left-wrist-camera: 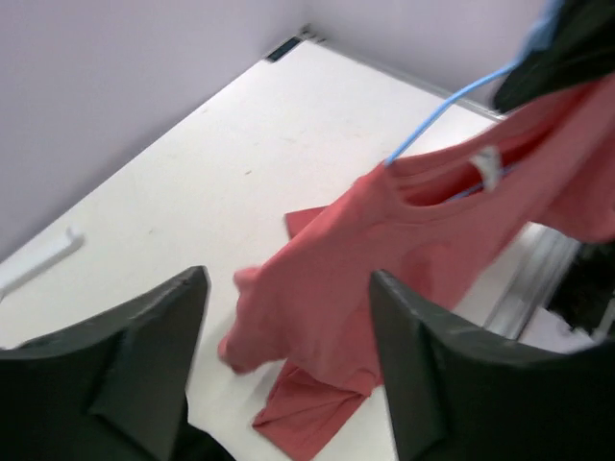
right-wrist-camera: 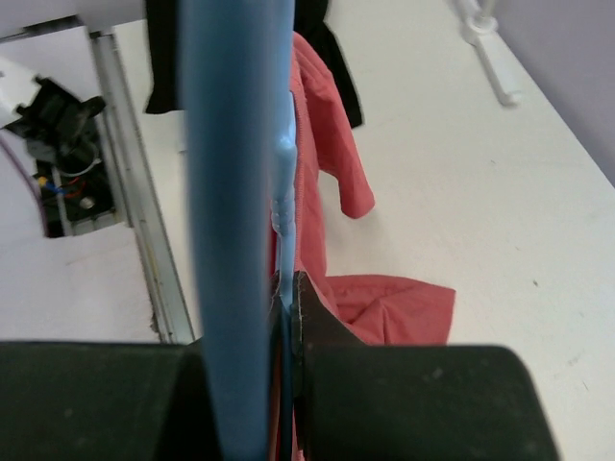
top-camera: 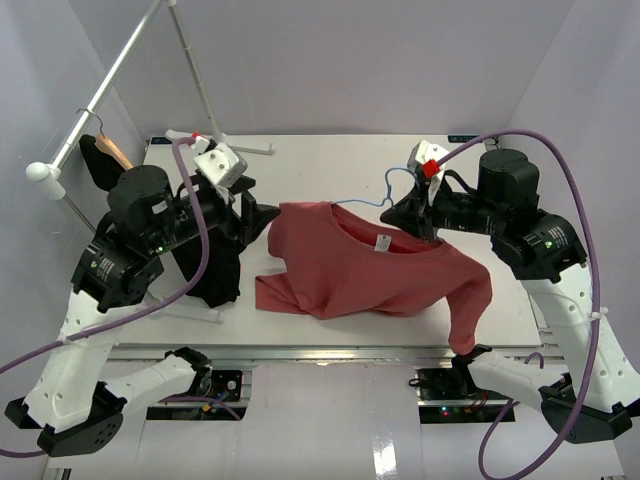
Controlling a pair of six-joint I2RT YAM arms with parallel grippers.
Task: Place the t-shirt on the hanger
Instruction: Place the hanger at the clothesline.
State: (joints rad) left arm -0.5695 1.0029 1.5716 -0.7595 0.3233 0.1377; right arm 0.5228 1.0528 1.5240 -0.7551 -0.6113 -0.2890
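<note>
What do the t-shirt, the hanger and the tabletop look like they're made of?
The t-shirt: soft, matte, faded-red knit cloth; it drapes and folds, with a sewn neck label. The hanger: thin light-blue wire, probably coated metal or plastic; smooth and holding its bend. The tabletop: hard white board with faint marks, possibly laminate.

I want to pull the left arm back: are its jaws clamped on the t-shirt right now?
No; the left wrist view shows the left jaws wide apart, with the t-shirt beyond them, not pinched.
</note>
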